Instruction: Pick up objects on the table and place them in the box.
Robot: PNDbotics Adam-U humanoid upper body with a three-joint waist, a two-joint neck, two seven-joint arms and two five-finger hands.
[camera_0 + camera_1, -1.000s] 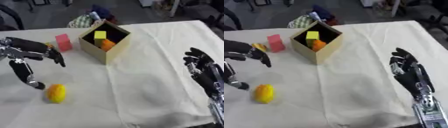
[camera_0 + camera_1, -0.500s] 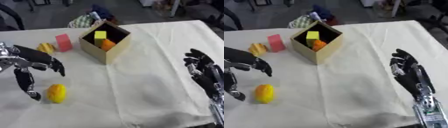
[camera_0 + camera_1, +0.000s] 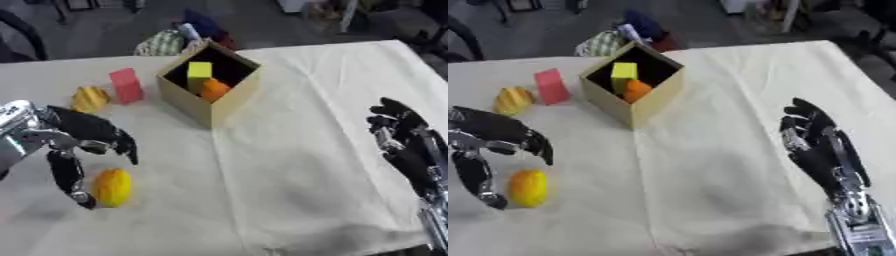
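An open cardboard box stands at the back middle of the cloth-covered table, holding a yellow block and an orange thing. A yellow-orange oval fruit lies at the front left. My left hand hovers just above and left of it, open, thumb hanging down beside the fruit without holding it. A pink block and a yellow ridged thing sit left of the box. My right hand hovers open at the right edge, fingers up.
The cream tablecloth covers the table, with a fold running from the box toward the front. Behind the table's far edge lie a striped cloth bundle and a blue thing on the floor.
My left hand has moved down, uncovering the yellow ridged thing. The right hand has stayed put.
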